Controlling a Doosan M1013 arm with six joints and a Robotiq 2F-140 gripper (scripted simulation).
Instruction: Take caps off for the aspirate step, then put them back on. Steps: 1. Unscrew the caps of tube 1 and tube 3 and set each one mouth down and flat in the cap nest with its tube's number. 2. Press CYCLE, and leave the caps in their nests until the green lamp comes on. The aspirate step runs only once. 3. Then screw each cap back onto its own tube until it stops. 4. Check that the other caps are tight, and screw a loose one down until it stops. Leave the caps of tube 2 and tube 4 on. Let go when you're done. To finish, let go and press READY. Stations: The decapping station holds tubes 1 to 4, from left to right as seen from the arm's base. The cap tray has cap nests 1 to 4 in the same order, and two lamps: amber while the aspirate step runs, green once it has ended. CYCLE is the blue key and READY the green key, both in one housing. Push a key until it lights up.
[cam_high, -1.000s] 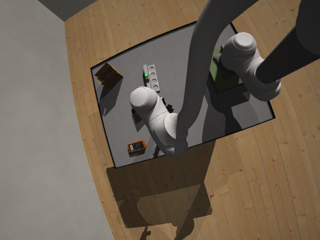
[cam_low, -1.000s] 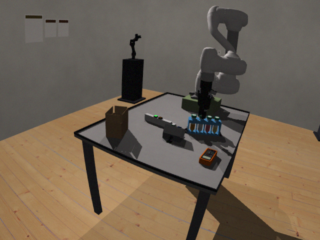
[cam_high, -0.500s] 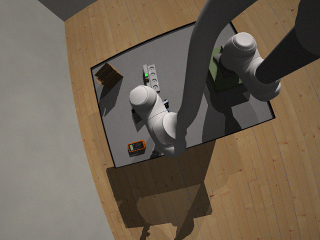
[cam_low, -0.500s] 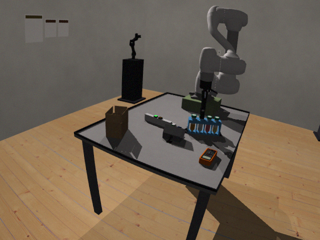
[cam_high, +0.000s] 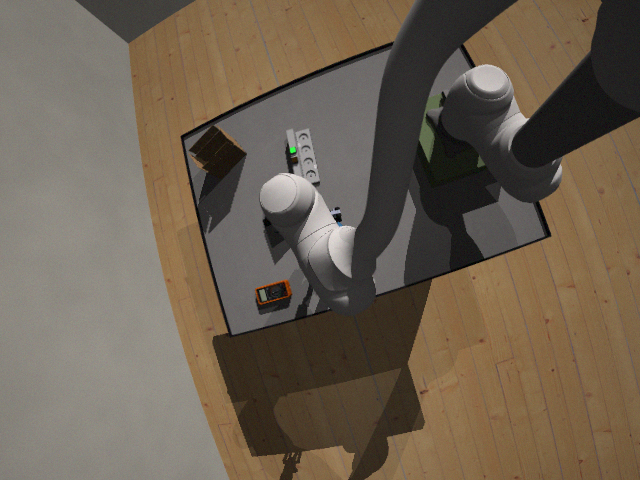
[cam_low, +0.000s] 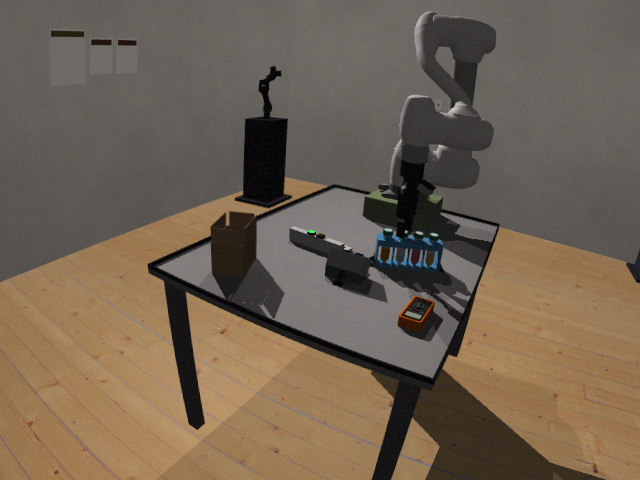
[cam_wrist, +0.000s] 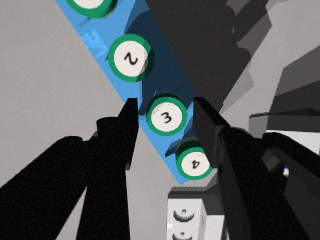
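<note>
Straddling cap 3 on the blue rack, the gripper stands released, fingers apart from it.

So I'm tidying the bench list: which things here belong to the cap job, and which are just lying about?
Part of the job:
- blue tube rack with caps 2, 3, 4
- cap tray, green lamp lit
- key housing
- gripper, open around cap 3

Lying about:
- cardboard box
- orange meter
</note>
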